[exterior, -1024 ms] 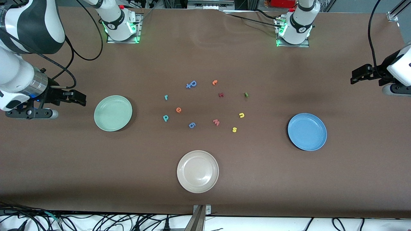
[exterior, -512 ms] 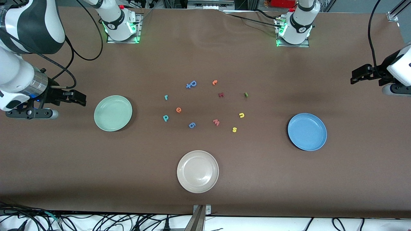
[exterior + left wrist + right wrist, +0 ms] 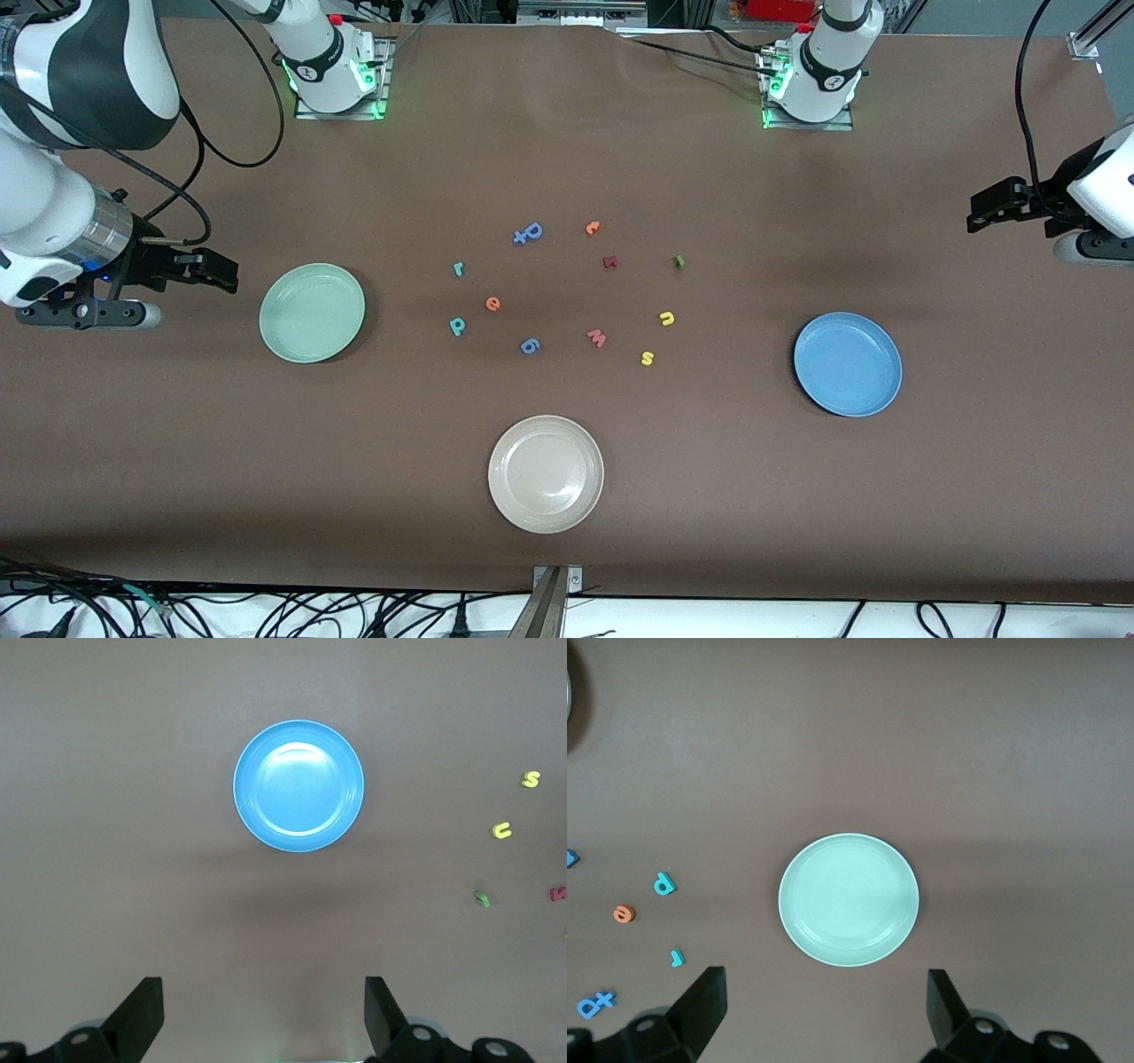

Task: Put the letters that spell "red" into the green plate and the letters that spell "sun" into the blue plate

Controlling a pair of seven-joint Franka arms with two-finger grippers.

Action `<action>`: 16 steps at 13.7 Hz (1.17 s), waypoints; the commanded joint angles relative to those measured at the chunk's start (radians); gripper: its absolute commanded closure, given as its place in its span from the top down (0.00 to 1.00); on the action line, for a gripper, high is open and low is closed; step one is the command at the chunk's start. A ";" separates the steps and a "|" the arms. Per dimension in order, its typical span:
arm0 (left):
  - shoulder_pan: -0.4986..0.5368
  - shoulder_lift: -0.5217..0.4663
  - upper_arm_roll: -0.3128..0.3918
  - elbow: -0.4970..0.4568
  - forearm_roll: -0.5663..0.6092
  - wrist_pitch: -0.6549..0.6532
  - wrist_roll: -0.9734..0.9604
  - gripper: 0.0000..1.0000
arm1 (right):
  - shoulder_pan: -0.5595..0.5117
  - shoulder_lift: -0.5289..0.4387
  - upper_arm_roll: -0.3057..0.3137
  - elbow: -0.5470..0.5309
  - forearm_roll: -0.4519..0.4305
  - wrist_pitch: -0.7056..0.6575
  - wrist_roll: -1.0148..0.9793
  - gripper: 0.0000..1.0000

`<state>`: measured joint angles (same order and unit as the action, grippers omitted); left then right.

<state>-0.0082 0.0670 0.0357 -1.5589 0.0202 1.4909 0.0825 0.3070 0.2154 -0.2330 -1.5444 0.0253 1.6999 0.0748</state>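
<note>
Twelve foam letters (image 3: 493,304), three plates (image 3: 312,312)

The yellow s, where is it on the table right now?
The yellow s lies on the bare table, just nearer the front camera than the yellow u, between the salmon w and the blue plate.

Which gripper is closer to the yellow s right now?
Left. The left gripper is up at its own end of the table, past the blue plate from the yellow s. The right gripper is past the green plate, farther off.
</note>
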 commanded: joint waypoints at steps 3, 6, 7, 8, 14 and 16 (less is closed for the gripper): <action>-0.003 0.014 -0.002 0.030 0.012 -0.008 -0.001 1.00 | 0.015 0.004 -0.002 0.012 -0.013 -0.016 0.003 1.00; -0.003 0.014 -0.002 0.030 0.012 -0.008 -0.001 1.00 | 0.017 0.007 -0.002 0.012 -0.013 -0.017 0.003 1.00; -0.003 0.014 -0.002 0.030 0.012 -0.008 -0.001 1.00 | 0.017 0.007 -0.002 0.012 -0.013 -0.017 0.003 1.00; -0.003 0.014 -0.002 0.030 0.012 -0.008 -0.001 1.00 | 0.017 0.007 -0.002 0.012 -0.013 -0.017 0.003 1.00; -0.003 0.014 -0.002 0.030 0.012 -0.008 -0.001 1.00 | 0.017 0.009 -0.002 0.012 -0.013 -0.017 0.019 1.00; -0.003 0.014 -0.002 0.030 0.012 -0.008 -0.001 1.00 | 0.018 0.009 -0.002 0.012 -0.013 -0.016 0.020 1.00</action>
<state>-0.0082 0.0691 0.0356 -1.5589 0.0202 1.4909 0.0825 0.3173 0.2200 -0.2327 -1.5444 0.0253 1.6986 0.0784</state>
